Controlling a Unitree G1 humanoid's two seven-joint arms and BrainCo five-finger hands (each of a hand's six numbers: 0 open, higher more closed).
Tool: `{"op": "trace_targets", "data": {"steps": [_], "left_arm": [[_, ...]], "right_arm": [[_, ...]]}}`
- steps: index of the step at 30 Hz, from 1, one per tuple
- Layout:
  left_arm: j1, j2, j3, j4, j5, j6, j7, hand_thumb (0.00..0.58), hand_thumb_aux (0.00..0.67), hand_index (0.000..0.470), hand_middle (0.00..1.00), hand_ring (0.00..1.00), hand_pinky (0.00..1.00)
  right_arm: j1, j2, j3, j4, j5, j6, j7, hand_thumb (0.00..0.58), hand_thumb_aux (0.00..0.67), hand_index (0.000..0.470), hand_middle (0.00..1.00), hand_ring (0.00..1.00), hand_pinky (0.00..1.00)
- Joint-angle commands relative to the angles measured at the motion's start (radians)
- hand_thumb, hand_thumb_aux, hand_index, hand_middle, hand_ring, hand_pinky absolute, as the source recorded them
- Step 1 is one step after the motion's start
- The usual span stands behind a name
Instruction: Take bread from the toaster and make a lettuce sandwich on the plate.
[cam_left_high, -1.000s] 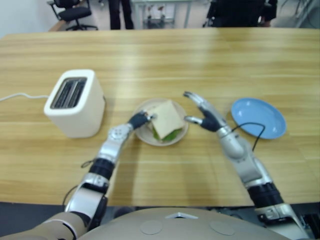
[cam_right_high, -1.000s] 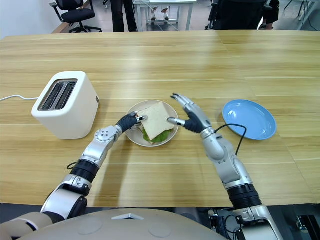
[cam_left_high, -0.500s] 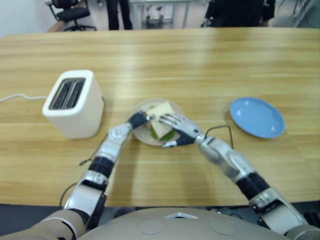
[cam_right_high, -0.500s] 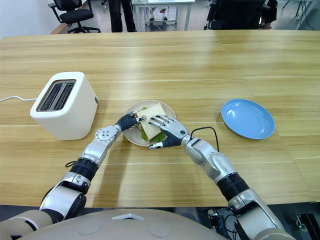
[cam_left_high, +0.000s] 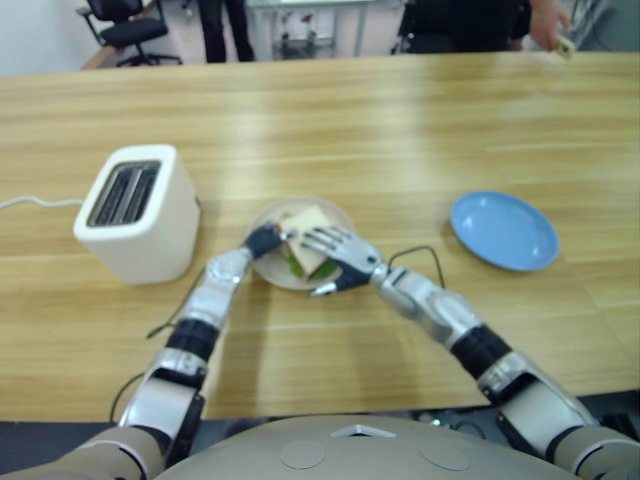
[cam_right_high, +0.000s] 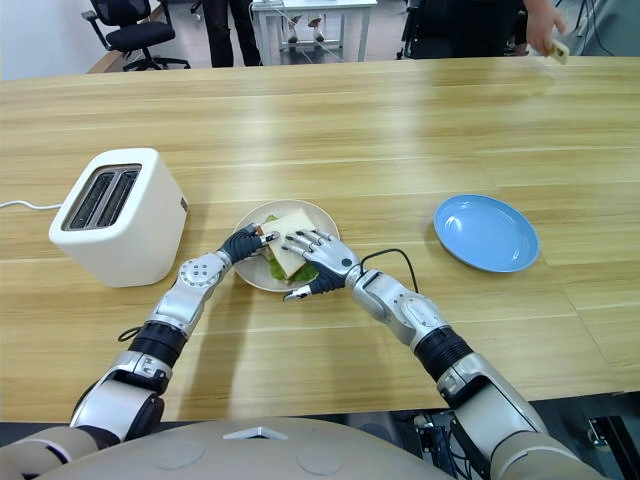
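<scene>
On the beige plate in front of me lies a sandwich: a slice of bread on top with green lettuce showing beneath it. My right hand lies flat on the bread's right half with its fingers spread. My left hand rests at the plate's left rim, fingers curled, its tips touching the sandwich's left edge. The white toaster stands to the left with both slots empty.
An empty blue plate sits to the right. The toaster's white cord runs off the left edge. A black cable loops beside my right wrist. At the far right, a person's hand hovers over the table's back edge.
My right hand swung in from the right of the plate and came down flat on the top bread slice. The left hand stayed at the plate's rim. The view has shifted slightly.
</scene>
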Motion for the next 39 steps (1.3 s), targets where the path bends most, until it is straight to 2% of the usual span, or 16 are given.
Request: {"op": "trace_targets", "data": {"steps": [1,2,6,11,15,23,31,35,36,37,38,39], "left_arm": [[0.015,0.020,-0.042,-0.090,0.101,0.016,0.079,0.000,0.000,0.000,0.54,0.54,0.54],[0.017,0.029,-0.043,-0.114,0.123,0.022,0.101,0.000,0.000,0.000,0.00,0.00,0.00],[0.023,0.083,-0.061,-0.248,0.285,0.057,0.219,0.000,0.000,0.000,0.00,0.00,0.00],[0.048,0.120,-0.031,-0.404,0.391,0.035,0.339,0.000,0.000,0.000,0.00,0.00,0.00],[0.074,0.161,-0.013,-0.481,0.490,0.058,0.416,0.000,0.000,0.000,0.00,0.00,0.00],[0.115,0.162,0.026,-0.469,0.431,0.034,0.396,0.000,0.000,0.000,0.00,0.00,0.00],[0.151,0.161,0.057,-0.448,0.308,-0.036,0.339,0.000,0.000,0.000,0.00,0.00,0.00],[0.186,0.127,0.084,-0.457,0.125,-0.079,0.225,0.000,0.000,0.000,0.00,0.00,0.00],[0.191,0.118,0.092,-0.463,0.080,-0.082,0.196,0.000,0.000,0.000,0.04,0.04,0.04],[0.201,0.098,0.109,-0.488,-0.005,-0.069,0.146,0.000,0.000,0.000,0.51,0.51,0.51],[0.207,0.086,0.120,-0.505,-0.062,-0.060,0.112,0.000,0.000,0.000,0.51,0.51,0.51],[0.213,0.089,0.127,-0.530,-0.104,-0.049,0.073,0.500,0.420,0.289,1.00,1.00,1.00]], "right_arm": [[0.032,0.013,0.115,0.116,-0.055,0.005,0.088,0.000,0.000,0.000,0.00,0.00,0.00],[0.031,0.015,0.122,0.125,-0.056,0.006,0.096,0.000,0.000,0.000,0.00,0.00,0.00],[0.027,0.024,0.146,0.159,-0.051,0.019,0.123,0.000,0.000,0.000,0.00,0.00,0.00],[0.025,0.026,0.155,0.172,-0.047,0.032,0.144,0.000,0.000,0.000,0.00,0.00,0.00],[0.025,0.020,0.160,0.175,-0.040,0.040,0.150,0.000,0.000,0.000,0.00,0.00,0.00],[0.018,-0.005,0.135,0.129,-0.021,0.055,0.128,0.000,0.000,0.000,0.00,0.00,0.00],[0.043,-0.062,0.016,-0.084,0.036,0.006,-0.050,0.000,0.000,0.000,0.00,0.00,0.00],[0.136,-0.082,-0.204,-0.435,0.223,-0.168,-0.271,0.000,0.000,0.000,0.00,0.00,0.00],[0.156,-0.079,-0.235,-0.482,0.260,-0.196,-0.285,0.000,0.000,0.000,0.00,0.00,0.00],[0.181,-0.069,-0.278,-0.535,0.357,-0.218,-0.274,0.000,0.000,0.000,0.00,0.00,0.00],[0.198,-0.060,-0.306,-0.567,0.423,-0.228,-0.259,0.000,0.000,0.000,0.00,0.00,0.00],[0.219,-0.058,-0.337,-0.605,0.490,-0.229,-0.234,0.000,0.000,0.000,0.00,0.00,0.00]]}}
